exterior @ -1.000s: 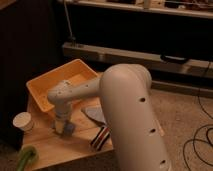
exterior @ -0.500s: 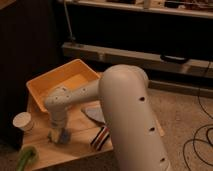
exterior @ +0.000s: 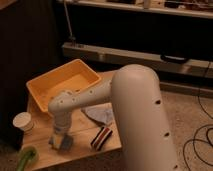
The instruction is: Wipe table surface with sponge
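Note:
My gripper (exterior: 60, 139) points straight down at the front left of the small wooden table (exterior: 82, 131). It is shut on a sponge (exterior: 62, 144), yellow and bluish, which is pressed against the table top. The white forearm runs up from the gripper to a joint (exterior: 62, 105) and then right to the large white arm link (exterior: 137, 115). The gripper body hides little of the sponge.
A yellow tray (exterior: 36, 89) sits at the table's back. A white cup (exterior: 22, 121) stands at the left edge and a green object (exterior: 25, 159) at the front left corner. A grey cloth (exterior: 99, 114) and a striped object (exterior: 101, 137) lie right of the gripper.
The gripper with the sponge has slid across the table top toward the front edge and a little left, and the forearm has swung with it.

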`<state>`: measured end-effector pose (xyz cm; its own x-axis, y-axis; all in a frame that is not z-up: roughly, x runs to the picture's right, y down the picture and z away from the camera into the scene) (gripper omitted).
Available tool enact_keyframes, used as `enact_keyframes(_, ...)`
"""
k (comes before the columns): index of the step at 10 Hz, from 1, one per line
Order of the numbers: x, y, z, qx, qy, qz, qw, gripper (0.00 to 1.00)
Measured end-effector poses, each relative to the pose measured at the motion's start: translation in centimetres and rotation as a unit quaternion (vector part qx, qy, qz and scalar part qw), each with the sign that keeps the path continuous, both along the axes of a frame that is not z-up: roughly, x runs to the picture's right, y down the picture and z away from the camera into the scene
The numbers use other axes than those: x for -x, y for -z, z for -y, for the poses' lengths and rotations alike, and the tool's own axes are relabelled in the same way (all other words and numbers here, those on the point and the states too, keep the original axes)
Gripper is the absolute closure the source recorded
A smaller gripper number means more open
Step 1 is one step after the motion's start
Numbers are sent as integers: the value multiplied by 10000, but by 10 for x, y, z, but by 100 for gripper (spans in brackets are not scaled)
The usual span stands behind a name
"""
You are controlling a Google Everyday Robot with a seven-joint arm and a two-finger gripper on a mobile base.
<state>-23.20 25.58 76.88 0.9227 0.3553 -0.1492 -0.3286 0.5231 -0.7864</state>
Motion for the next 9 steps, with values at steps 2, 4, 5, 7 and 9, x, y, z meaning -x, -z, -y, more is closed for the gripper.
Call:
enact_keyframes(2,-15,8,-2,5,-81,-105,9999,94)
enact_keyframes(4,-35,12,-5,-17,-193,-327,9993,94)
enact_keyframes(5,-43,13,-2,-80,-253,-445,9987,94)
enact_keyframes(7,-65,13,10,-265,-410,-728,9962,94)
enact_keyframes(9,-80,10,21,-435,-518,-933,9933,94)
